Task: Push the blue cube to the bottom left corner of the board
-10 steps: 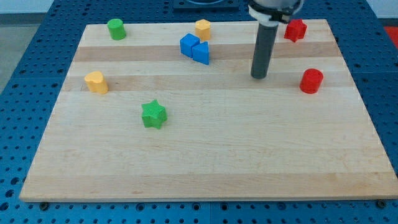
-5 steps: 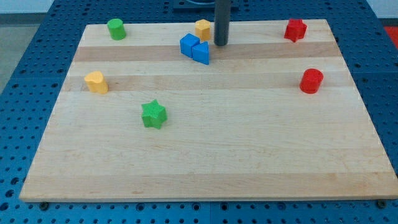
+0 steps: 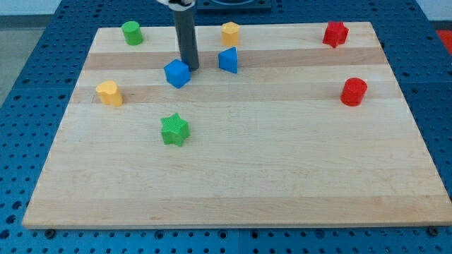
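Eight blocks sit on the wooden board. My tip stands just beside the blue cube, at the cube's upper right edge, touching it or nearly so; the rod rises straight up and leaves the view at the top. It is a bare rod end, with nothing to spread or pinch.

The blue cube lies in the upper left part of the board, well apart from the bottom left corner. To its right, past the rod, sits a blue wedge, apart from the cube. An orange block is just above the wedge, near the board's top edge. A green cylinder stands near the top left corner. A yellow block lies near the left edge. A green star lies below the cube. At the view's right, a red block sits near the top right corner and a red cylinder below it.
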`<state>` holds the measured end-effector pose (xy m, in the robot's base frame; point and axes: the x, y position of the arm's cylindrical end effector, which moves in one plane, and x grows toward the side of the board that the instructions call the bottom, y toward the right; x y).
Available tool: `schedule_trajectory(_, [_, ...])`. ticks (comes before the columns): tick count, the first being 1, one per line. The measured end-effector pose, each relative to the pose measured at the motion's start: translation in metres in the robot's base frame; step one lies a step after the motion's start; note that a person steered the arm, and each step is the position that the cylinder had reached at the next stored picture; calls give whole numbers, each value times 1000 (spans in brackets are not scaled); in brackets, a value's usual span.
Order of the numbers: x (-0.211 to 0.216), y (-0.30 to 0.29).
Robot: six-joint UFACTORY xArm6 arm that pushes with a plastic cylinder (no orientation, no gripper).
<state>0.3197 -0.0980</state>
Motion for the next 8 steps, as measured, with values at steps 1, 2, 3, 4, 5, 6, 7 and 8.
schedule_trajectory(1, [0,-27])
schedule_trajectory(2, [5,-44])
schedule_trajectory(3, [23,-46])
schedule_trajectory(4, [46,-47])
schedule_trajectory(5, [72,-47])
schedule_trajectory(6, [97,-48])
schedule_trajectory(7, [119,-52])
schedule_trajectory(8, [143,-52])
